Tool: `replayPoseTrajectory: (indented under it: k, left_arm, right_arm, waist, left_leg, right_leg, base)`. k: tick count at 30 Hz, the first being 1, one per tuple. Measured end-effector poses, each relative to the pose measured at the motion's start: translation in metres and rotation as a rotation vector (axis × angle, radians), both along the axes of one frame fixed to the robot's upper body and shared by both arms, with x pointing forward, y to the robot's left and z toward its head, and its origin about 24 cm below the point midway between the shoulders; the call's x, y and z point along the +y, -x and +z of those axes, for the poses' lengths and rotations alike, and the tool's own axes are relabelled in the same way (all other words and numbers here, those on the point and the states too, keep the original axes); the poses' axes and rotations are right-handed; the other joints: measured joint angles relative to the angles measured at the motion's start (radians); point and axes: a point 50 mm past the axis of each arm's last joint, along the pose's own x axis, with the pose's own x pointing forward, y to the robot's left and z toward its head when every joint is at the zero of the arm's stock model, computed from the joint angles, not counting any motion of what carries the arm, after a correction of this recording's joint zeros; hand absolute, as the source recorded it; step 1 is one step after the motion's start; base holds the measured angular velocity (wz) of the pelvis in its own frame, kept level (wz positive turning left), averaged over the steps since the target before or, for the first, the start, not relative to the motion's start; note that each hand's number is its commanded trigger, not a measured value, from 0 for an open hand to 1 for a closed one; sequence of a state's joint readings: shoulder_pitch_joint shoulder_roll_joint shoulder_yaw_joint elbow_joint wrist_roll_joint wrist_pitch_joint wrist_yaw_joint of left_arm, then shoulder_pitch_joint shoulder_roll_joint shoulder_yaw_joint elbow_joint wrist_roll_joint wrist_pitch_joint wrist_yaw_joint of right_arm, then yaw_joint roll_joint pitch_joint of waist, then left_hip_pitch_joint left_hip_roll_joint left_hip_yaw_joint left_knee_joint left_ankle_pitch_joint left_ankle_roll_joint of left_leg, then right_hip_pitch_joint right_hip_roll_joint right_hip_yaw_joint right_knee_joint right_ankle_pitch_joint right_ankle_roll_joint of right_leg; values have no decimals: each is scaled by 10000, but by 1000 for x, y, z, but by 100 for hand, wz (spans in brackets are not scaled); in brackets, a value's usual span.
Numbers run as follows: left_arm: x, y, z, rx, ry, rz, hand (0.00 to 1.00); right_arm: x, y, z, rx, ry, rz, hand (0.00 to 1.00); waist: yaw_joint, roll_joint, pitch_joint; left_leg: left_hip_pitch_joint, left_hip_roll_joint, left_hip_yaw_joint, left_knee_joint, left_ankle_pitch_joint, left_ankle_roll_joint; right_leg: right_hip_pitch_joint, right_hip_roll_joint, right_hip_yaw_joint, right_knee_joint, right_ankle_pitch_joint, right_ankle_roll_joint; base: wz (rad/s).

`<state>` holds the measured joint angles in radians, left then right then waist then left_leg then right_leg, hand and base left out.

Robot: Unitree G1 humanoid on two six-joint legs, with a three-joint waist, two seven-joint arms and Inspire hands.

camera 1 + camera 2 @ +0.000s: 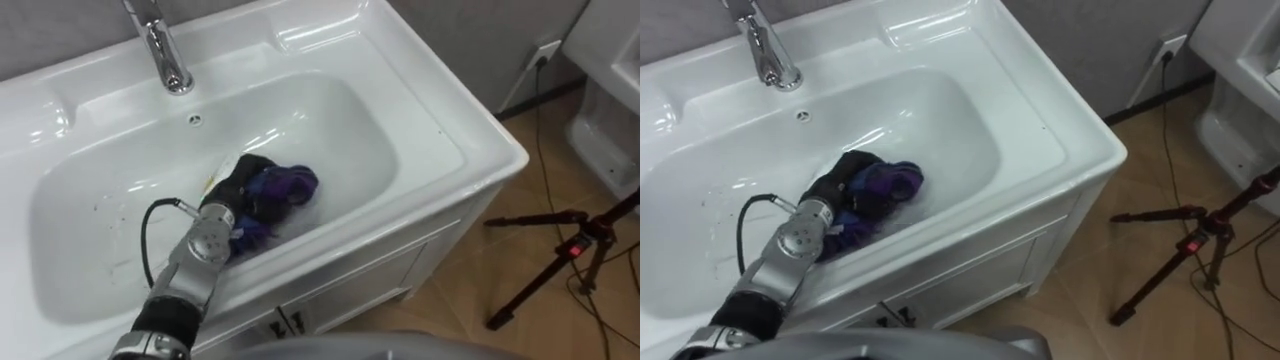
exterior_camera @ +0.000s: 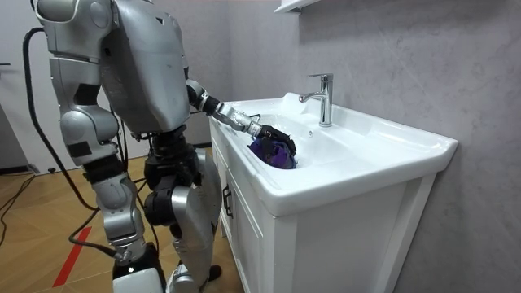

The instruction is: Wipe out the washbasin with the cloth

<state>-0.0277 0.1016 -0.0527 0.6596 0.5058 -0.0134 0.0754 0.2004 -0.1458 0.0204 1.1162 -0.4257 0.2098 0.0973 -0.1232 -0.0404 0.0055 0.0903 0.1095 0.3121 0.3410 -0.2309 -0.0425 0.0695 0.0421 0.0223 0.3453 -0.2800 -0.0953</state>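
At the left of the room view the robot is seen standing upright on a wooden floor [image 2: 32, 203], close against the cabinet [image 2: 244, 236] and turned towards the right of the frame. The right hand [image 2: 104, 169] is seen low at its side, and its state cannot be told. In the eye views the left arm is brought in from the lower left corner and is stretched over the front rim into the white basin [image 1: 470, 140]. A chrome faucet [image 1: 160, 45] is set on the back ledge at the upper left, and a small round overflow hole [image 1: 195, 120] is seen in the back wall just below it. Near the middle of the frame, low on the front slope of the bowl, the black left hand [image 1: 240, 185] is laid on a bunched purple cloth [image 1: 285, 190], with its fingers curled into the fabric so that the cloth is held. The cloth is pressed against the basin's inner surface, on the right side of the hand. Further right, a dark tripod [image 1: 560, 250] is stood on the floor, well apart from the cabinet. A wall socket [image 1: 548, 52] is seen at the upper right, with a thin cable [image 1: 540, 130] hung from it, and a white fixture [image 1: 610, 110] is cut off by the right edge
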Motion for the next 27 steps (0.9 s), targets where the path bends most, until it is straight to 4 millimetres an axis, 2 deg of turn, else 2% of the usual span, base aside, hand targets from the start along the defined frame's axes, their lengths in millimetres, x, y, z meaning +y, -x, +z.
replayPoseTrajectory:
  k: [4, 6, 9, 11, 17, 19, 22, 27]
  left_arm:
    - [36, 15, -4, -40, -2072, 678, 100]
    - [52, 21, -5, -48, -3196, 848, 100]
    - [73, 34, -5, 109, -5455, 492, 100]
    - [77, 41, -8, 286, -6244, 362, 100]
    - [79, 49, -7, 398, -7836, -473, 100]
    - [79, 49, -6, 370, -7988, -578, 100]
    - [81, 44, -2, 242, -8320, -835, 100]
    - [89, 44, 1, 399, -8889, -1282, 100]
  right_arm:
    - [-5, 2, 2, 42, 404, 16, 0]
    - [-8, 2, 3, 61, 547, 107, 0]
    - [-14, 4, 5, 102, 760, 184, 0]
    - [-16, 5, 6, 129, 831, 165, 0]
    - [-25, 2, 8, -92, 1007, -5, 0]
    - [-30, 0, 11, -247, 1181, 50, 0]
    - [-37, -2, 13, -490, 1279, 187, 0]
    - [-45, -4, 16, -1046, 1635, -211, 0]
  waist:
    - [41, 62, -147]
    - [186, 90, -170]
    - [250, 228, -198]
    - [260, 318, -249]
    - [308, 473, -245]
    - [399, 549, -214]
    - [429, 621, -204]
    - [422, 880, -203]
  left_leg:
    - [-125, 115, -258, 167, -7, -14]
    - [-137, 180, -326, 260, 0, -29]
    - [-63, 190, -725, 166, 80, -166]
    - [-57, 191, -769, 115, 115, -221]
    - [-65, 198, -789, 27, 154, -276]
    - [-122, 206, -794, 83, 153, -277]
    - [-315, 211, -976, 402, 149, -279]
    - [-643, 249, -1050, 574, 145, -281]
  right_leg:
    - [-24, 137, 32, -7, 19, -166]
    - [19, 197, 48, -30, 44, -237]
    - [140, 290, 11, -145, 103, -348]
    - [194, 294, -14, -182, 98, -384]
    - [150, 324, -3, -179, 80, -417]
    - [113, 320, -2, -178, 78, -421]
    - [110, 279, -206, -195, 77, -424]
    - [3, 242, -570, -190, 55, -461]
  base:
    - [-5]
    - [-8]
    - [0]
    - [3]
    - [0]
    - [-3]
    - [14]
    - [17]
